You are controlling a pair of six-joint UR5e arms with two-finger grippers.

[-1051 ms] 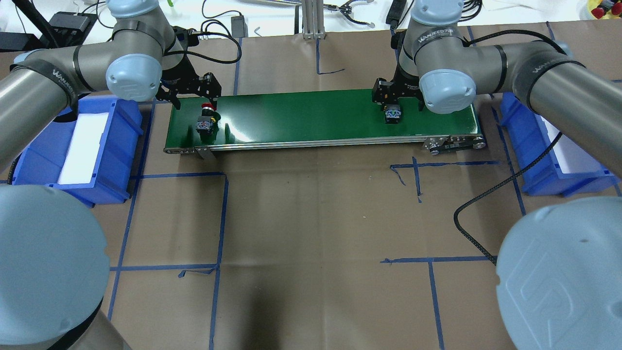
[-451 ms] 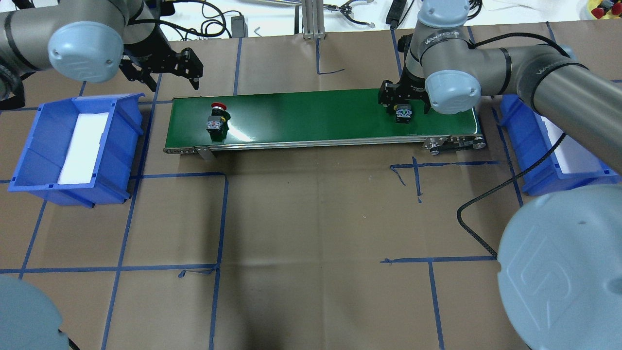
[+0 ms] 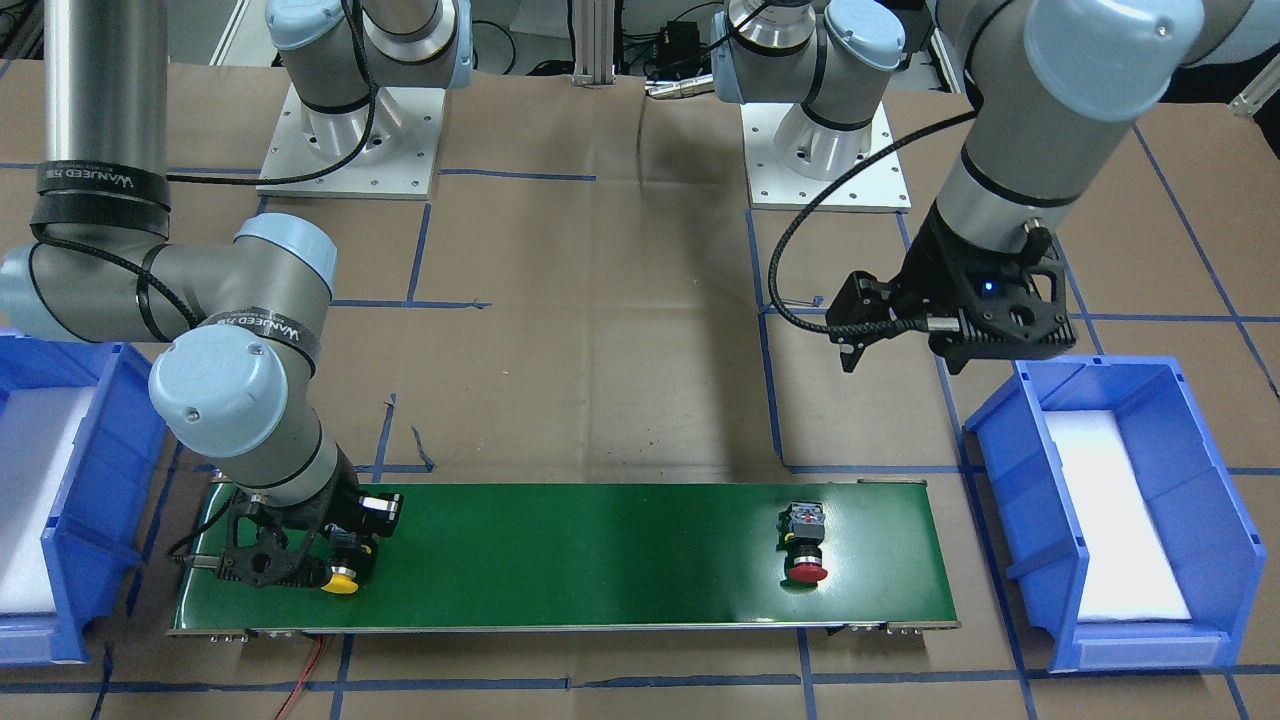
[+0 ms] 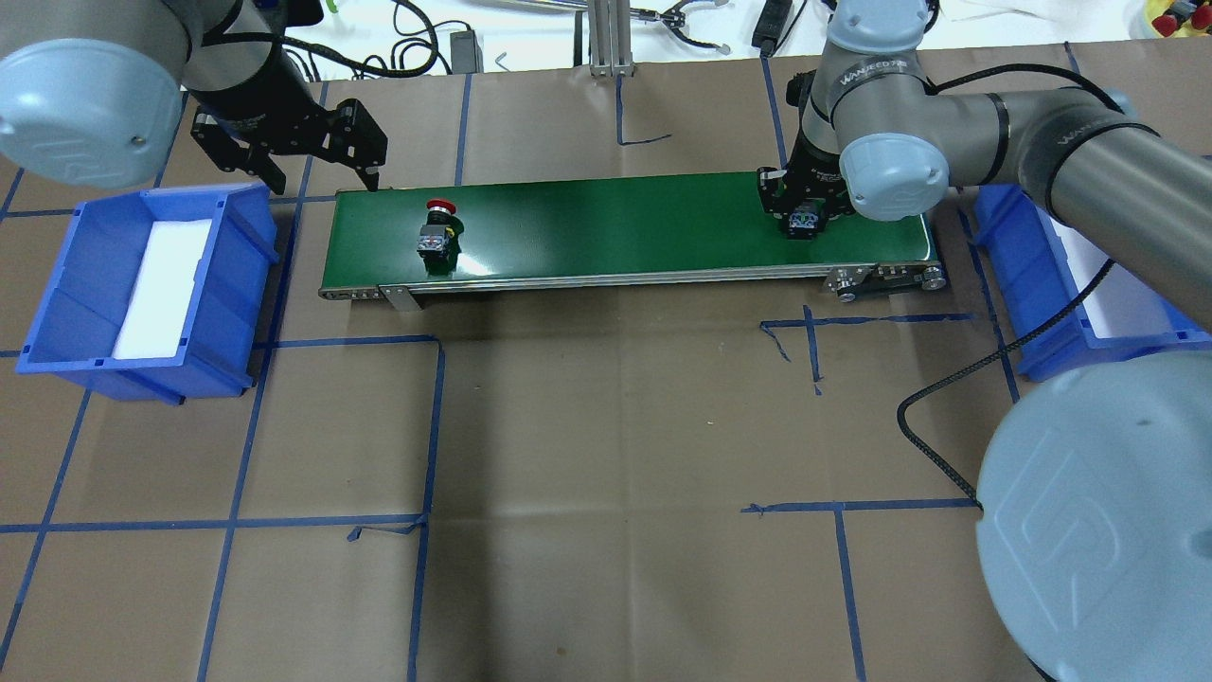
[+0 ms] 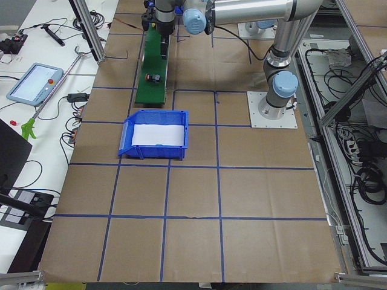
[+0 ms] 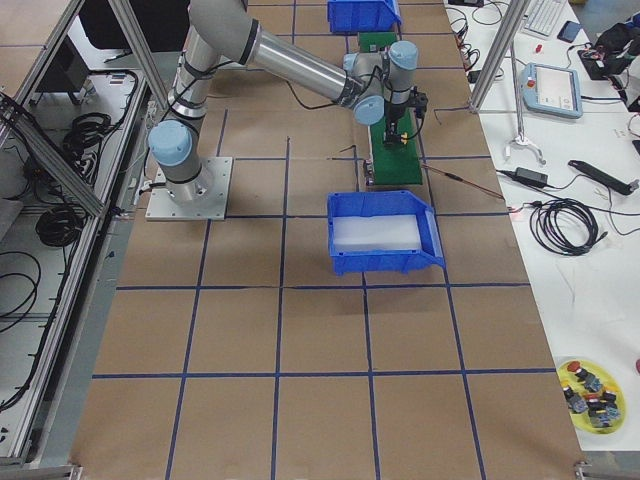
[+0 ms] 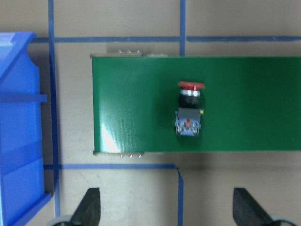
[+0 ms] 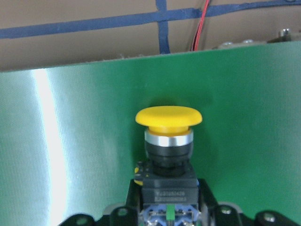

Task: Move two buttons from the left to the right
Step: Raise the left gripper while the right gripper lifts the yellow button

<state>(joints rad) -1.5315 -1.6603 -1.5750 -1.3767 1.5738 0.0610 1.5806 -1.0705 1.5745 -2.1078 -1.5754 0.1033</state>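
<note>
The red button (image 4: 437, 230) lies on its side near the left end of the green belt (image 4: 615, 227), its cap towards the far edge, away from the robot. The left gripper (image 4: 324, 175) hangs well above that end, right of the left blue bin (image 4: 66, 303), fingers spread wide and holding nothing. At the belt's right end the right gripper (image 4: 803, 220) is closing on the yellow button's body, cap also pointing far

Left arm (image 4: 237, 76) high, jaws spread, right arm (image 4: 1042, 142) low, jaws closing.
</note>
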